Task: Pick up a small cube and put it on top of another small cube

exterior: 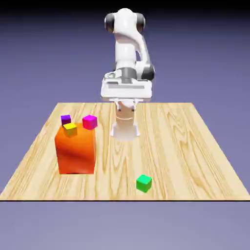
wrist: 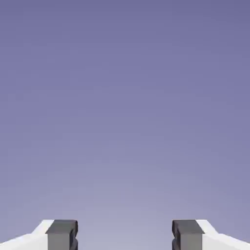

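We see one arm [exterior: 128,46] with one gripper [wrist: 125,235], its two fingertips [wrist: 62,235] spread well apart, with only backdrop [wrist: 125,107] between them in the hand view. We count four small cubes and one big orange block [exterior: 76,152] on one wooden table [exterior: 168,146]. The green cube [exterior: 144,183], the task's own, sits on the wood, well apart from the gripper, below it and slightly toward the exterior view's right, near the table's front edge. The block stands lower than the gripper, to the exterior view's left of it. Around the block's top, also to the gripper's left there, we find the magenta cube [exterior: 90,122], the yellow cube [exterior: 70,129] and, farthest left, the purple cube [exterior: 66,119]. The magenta and yellow ones rest on the block; we can't tell whether the purple one does. The yellow cube partly hides the purple one's lower part, and the fingertips are cut off by the hand view's bottom edge.
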Available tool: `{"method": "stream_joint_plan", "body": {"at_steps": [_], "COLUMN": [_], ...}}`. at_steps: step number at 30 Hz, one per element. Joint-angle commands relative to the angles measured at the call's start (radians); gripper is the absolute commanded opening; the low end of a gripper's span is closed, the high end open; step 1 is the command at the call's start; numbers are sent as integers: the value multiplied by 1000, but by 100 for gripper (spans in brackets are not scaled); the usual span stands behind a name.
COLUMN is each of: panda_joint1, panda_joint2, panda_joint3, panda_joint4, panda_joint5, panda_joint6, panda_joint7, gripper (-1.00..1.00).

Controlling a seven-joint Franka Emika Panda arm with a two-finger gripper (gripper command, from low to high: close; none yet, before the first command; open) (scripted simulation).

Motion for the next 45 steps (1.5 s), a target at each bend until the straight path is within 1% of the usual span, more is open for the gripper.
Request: {"method": "stream_joint_plan", "body": {"at_steps": [1, 34, 35, 38, 39, 40, 43, 45], "panda_joint1": [1, 38, 41, 70, 70, 70, 41, 44], "panda_joint2": [36, 1232, 1263, 1293, 1293, 1293, 1263, 1194], "panda_joint3": [-3, -108, -109, -89, -89, -89, -109, -139], "panda_joint4": [30, 1031, 1049, 948, 948, 948, 1050, 1020], "panda_joint5": [14, 476, 490, 523, 523, 523, 489, 420], "panda_joint6": [-40, -1361, -1385, -1257, -1257, -1257, -1387, -1426], "panda_joint7": [10, 334, 339, 306, 306, 306, 340, 290], "gripper": [0, 0, 0, 0, -100, -100, -100, -100]}}
